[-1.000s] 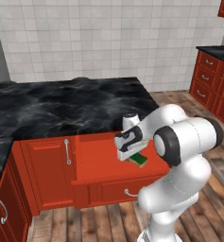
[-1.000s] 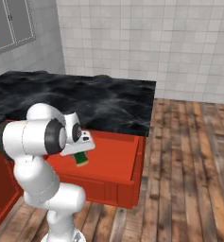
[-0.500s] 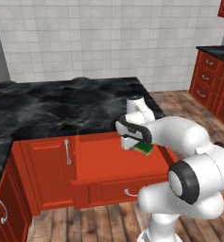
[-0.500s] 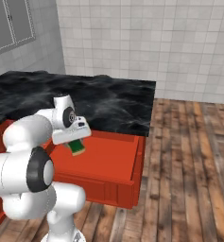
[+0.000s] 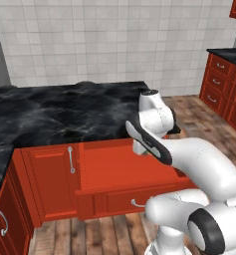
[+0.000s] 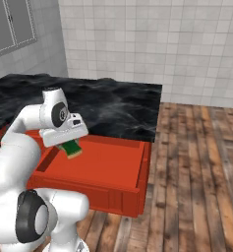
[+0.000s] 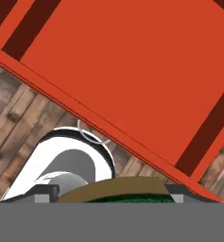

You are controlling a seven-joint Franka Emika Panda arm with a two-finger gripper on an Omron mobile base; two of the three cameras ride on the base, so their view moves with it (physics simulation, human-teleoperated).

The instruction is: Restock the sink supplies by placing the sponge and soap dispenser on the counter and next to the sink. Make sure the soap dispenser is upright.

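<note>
A tiled white wall (image 5: 114, 45) backs a simulated kitchen where a black marble island slab (image 5: 59, 114) tops red cabinets (image 5: 50, 184). A wide red drawer (image 6: 105, 170) stands pulled open over the brown wooden plank floor (image 6: 196, 172), its silver handle (image 5: 135, 203) facing near. At far right, more red drawers (image 5: 224, 84) sit under a dark worktop. A grey two-door cabinet (image 6: 12, 24) hangs on the left wall.

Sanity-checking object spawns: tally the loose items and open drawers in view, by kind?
Sponge, held by the gripper: 1
Open red drawer: 1
Total: 2
</note>
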